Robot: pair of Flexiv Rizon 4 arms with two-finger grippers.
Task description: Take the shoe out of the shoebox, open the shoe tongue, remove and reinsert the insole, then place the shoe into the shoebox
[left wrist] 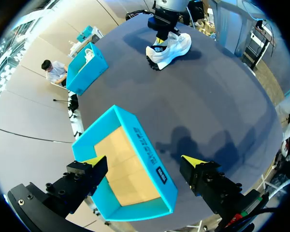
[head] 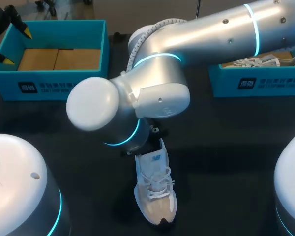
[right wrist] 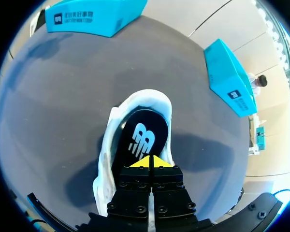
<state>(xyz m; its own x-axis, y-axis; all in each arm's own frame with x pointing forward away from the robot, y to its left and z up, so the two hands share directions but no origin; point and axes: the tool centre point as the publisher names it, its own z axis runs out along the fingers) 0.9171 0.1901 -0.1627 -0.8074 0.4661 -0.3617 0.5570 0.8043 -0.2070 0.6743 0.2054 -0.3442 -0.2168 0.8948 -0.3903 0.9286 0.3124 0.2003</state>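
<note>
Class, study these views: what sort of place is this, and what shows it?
Likely a robot lab bench for shoe handling: a dark table, two blue shoeboxes, and a white sneaker under the right end effector.

Bright, even light; soft table shadows.

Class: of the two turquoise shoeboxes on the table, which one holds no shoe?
The turquoise shoebox by the left gripper: only its bare brown floor shows, while the other shoebox holds a white sneaker.
</note>
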